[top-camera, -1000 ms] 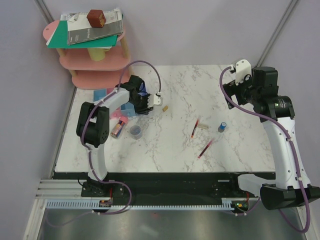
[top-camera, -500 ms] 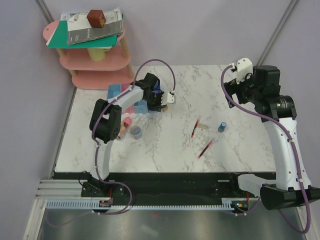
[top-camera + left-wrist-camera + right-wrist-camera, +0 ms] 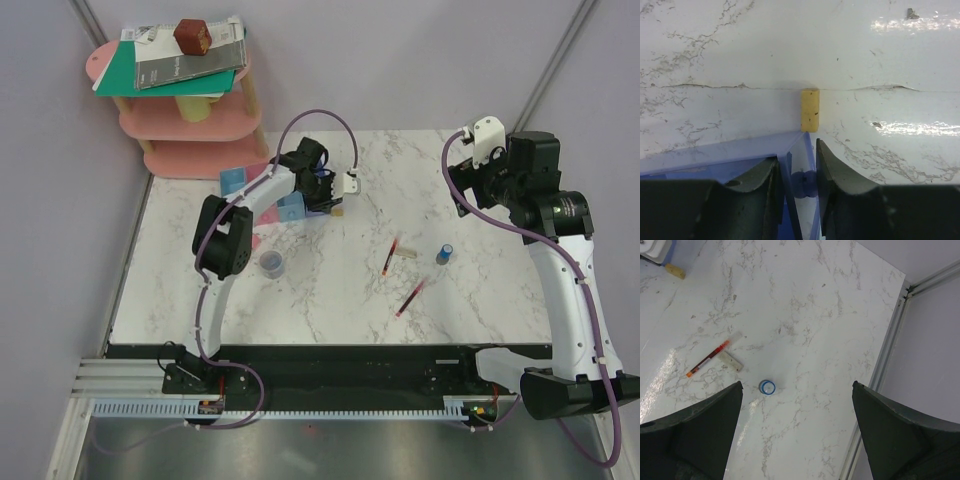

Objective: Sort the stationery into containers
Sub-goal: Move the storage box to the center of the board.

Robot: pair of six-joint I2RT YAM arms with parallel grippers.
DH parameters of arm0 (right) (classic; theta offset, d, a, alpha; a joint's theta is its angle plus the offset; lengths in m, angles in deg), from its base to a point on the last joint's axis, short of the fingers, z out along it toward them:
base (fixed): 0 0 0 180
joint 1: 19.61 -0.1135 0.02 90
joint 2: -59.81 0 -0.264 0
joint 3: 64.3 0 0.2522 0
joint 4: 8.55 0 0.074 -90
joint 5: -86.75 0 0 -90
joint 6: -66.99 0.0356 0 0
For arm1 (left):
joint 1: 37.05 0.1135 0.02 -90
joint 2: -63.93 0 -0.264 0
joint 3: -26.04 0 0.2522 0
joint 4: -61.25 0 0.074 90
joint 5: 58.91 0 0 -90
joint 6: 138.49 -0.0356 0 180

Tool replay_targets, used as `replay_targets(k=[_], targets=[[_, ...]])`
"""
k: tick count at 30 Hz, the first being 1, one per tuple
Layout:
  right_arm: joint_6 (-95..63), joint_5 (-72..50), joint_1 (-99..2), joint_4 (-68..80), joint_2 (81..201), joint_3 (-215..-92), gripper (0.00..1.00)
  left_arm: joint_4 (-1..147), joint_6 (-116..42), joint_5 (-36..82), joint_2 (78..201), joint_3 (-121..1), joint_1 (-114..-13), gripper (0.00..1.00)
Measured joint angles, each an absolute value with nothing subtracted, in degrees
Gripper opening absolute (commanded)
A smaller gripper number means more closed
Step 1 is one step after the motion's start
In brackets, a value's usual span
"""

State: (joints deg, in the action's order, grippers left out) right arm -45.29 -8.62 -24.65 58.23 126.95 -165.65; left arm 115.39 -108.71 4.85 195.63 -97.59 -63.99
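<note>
Eraser [image 3: 810, 110] lies just beyond left fingers [image 3: 840, 190] clamped on bin [image 3: 715, 154] corner; right fingers [image 3: 690, 435] spread.

We see two red pens [image 3: 389, 258] [image 3: 411, 298] lying flat, a blue cylinder [image 3: 444, 254] upright nearby. A tan eraser [image 3: 810, 109] sits at the blue bin [image 3: 715, 152]'s corner.

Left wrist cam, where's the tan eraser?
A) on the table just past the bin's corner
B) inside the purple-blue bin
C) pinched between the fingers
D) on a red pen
A: the tan eraser lies on the table, just beyond the corner of the purple-blue bin, outside it.
</note>
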Motion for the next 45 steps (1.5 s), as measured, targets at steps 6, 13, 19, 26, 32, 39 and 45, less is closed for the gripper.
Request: replay_targets(k=[6, 13, 19, 26, 32, 39, 45], targets=[[-45.27, -8.81, -24.65, 58.23, 126.95, -165.63, 0.98, 115.04, -106.66, 6.56, 198.19, -101.54, -64.45, 0.32], [-45.27, -8.83, -24.65, 58.23, 126.95, -165.63, 0.98, 113.95, -105.54, 7.5, 198.54, -102.05, -65.46, 0.31], [-45.25, -8.94, -24.65, 58.21, 126.95, -165.63, 0.98, 112.07, -105.57, 8.24, 198.97, -102.18, -67.6, 0.31], [-45.27, -8.92, -24.65, 58.21, 126.93, -165.61, 0.98, 110.73, -105.59, 9.05, 199.34, -102.61, -69.39, 0.31], [-45.29, -8.92, -24.65, 58.21, 126.93, -165.61, 0.98, 108.48, -106.18, 7.32, 198.47, -100.28, -69.81, 0.3], [-45.29, -8.94, -24.65, 58.21, 126.93, -165.61, 0.98, 110.71, -107.9, 2.91, 196.85, -97.98, -70.13, 0.29], [-45.29, -8.94, -24.65, 58.25, 126.93, -165.63, 0.98, 115.7, -109.96, -0.66, 196.09, -97.67, -71.14, 0.29]])
